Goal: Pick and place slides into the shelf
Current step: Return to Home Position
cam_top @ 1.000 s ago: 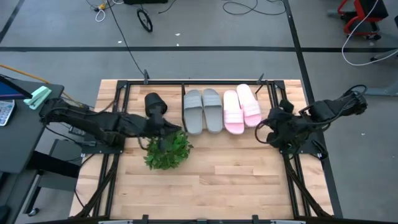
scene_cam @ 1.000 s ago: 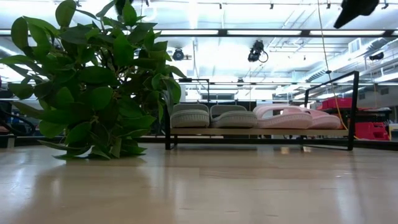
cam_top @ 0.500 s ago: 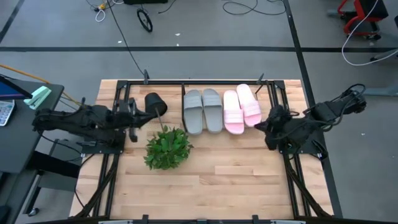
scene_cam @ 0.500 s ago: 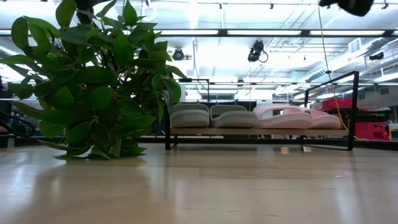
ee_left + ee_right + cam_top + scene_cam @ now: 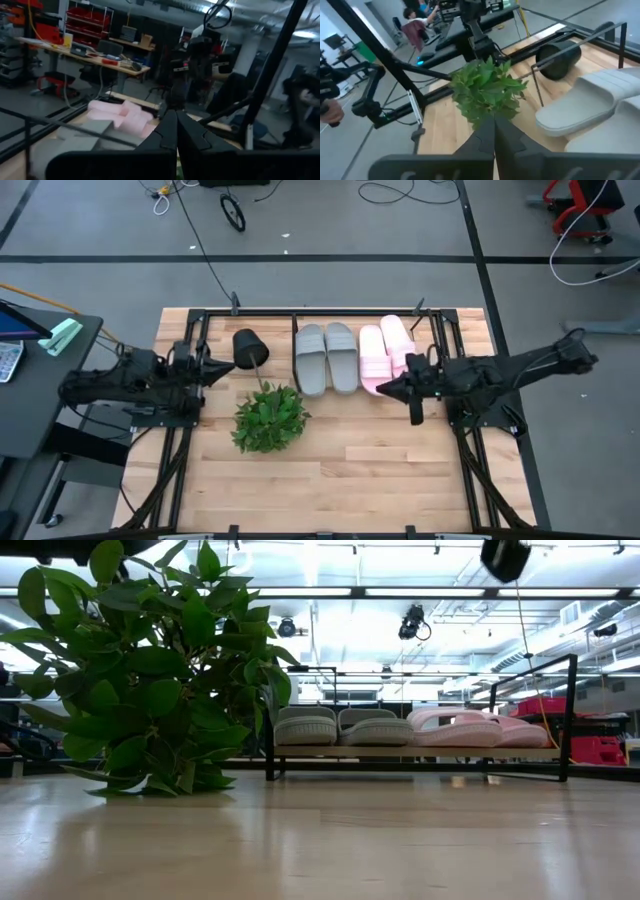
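Four on shelf (image 5: pixel 420 752), side by side: grey slides (image 5: pixel 326 358) toward left arm, pink slides (image 5: pixel 376 365) toward right. Right gripper (image 5: pixel 384 387) raised just beside pink pair's front edge, fingers (image 5: pixel 482 145) closed, empty. Left gripper (image 5: pixel 222 367) well apart from slides, fingers (image 5: pixel 165 140) closed, empty.

A green leafy plant (image 5: pixel 270 418) stands left of centre on the wooden tabletop (image 5: pixel 350 480). A black cylinder (image 5: pixel 248 346) lies on its side at eleven o'clock from it. Past the table's nine o'clock edge, a teal object (image 5: pixel 62 336) rests on a dark desk (image 5: pixel 30 415).
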Available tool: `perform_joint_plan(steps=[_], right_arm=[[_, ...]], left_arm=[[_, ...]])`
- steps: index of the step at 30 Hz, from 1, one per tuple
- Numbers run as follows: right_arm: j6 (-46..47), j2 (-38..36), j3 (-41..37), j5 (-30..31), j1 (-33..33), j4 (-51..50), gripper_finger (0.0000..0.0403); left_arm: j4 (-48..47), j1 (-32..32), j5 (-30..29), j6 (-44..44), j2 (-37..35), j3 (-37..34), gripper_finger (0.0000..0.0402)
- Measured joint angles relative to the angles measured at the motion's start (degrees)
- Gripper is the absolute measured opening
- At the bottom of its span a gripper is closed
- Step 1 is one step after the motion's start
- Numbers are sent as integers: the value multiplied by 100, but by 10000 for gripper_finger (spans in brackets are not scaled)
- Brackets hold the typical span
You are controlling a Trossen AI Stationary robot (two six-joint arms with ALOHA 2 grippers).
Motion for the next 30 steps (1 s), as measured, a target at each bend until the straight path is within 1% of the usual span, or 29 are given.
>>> perform_joint_plan(steps=[6, 9, 14, 20, 24, 26, 30], right_arm=[[-78, -18, -342, -724, -714, 110, 0], [-86, -7, -368, -949, -949, 87, 0], [-47, -7, -368, -1125, -1160, 89, 0], [235, -5, -368, -1224, -1222, 78, 0], [336, -5, -368, -1219, -1222, 71, 0], [416, -5, -368, -1174, -1222, 36, 0], [578, -5, -368, -1171, -1226, 4, 0]], left_arm=[[-124, 54, 10, 199, 1, -206, 7], [-142, 54, 9, 156, -40, -357, 4], [-85, 54, 9, -10, -209, -639, 5], [85, 51, 14, 18, -693, -877, 4], [107, 51, 206, 19, -1118, -1058, 4], [119, 51, 310, 44, -1104, -1097, 4], [168, 47, 736, 168, -1092, -1097, 3]])
